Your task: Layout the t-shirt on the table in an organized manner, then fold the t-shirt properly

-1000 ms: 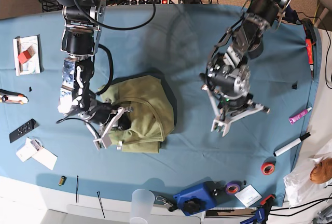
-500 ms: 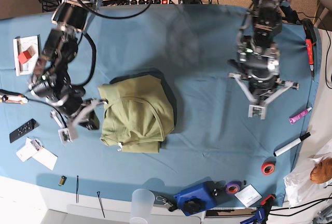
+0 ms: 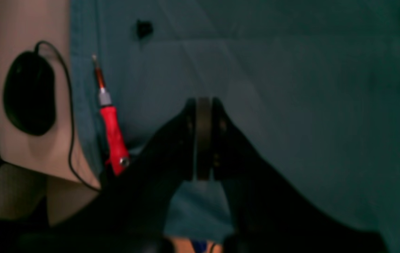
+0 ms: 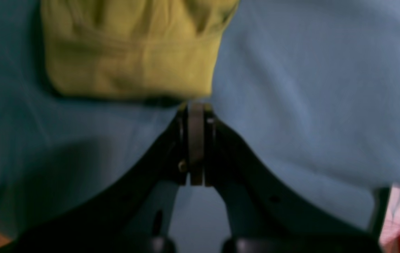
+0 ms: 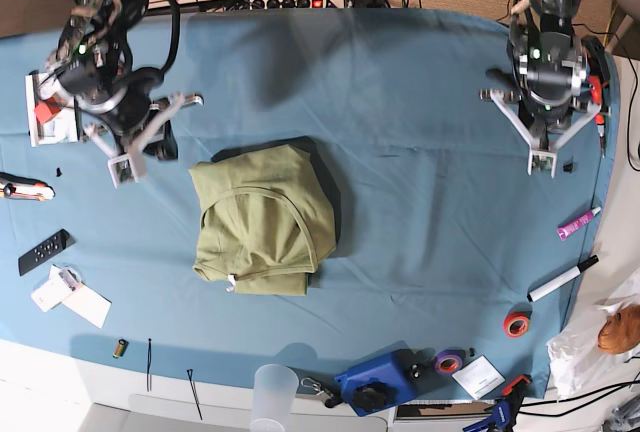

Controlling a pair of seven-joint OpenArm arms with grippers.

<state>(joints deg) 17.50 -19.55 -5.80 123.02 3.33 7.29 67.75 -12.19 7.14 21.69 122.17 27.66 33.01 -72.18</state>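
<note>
Surface [image 5: 400,132]: blue-draped, white rim along near edge, bare around the shirt.
T-shirt [image 5: 265,220]: olive, bunched in a rough fold left of centre, lying free, touched by neither arm; small white tag at near-left edge; seen from right wrist view [image 4: 133,49] just beyond the closed tips.
Right end effector [image 5: 122,167]: far left, jaws pressed together, empty, well apart from shirt.
Left end effector [image 5: 541,164]: far right, jaws pressed together, empty, over bare cloth.
Clutter right edge: red-handled screwdriver [image 5: 597,92] just beside left arm, also in left wrist view [image 3: 113,137]; pink marker [image 5: 578,222]; black-and-white marker [image 5: 562,278]; red tape roll [image 5: 516,325].
Clutter left edge: white tray with red block [image 5: 52,107]; remote [image 5: 43,251].
Near edge: blue case [image 5: 378,382]; clear cup [image 5: 273,397].
Change from earlier: right arm drawn back from shirt's left edge toward far left; left arm swung from mid-surface to far right; shirt unmoved, still bunched.
</note>
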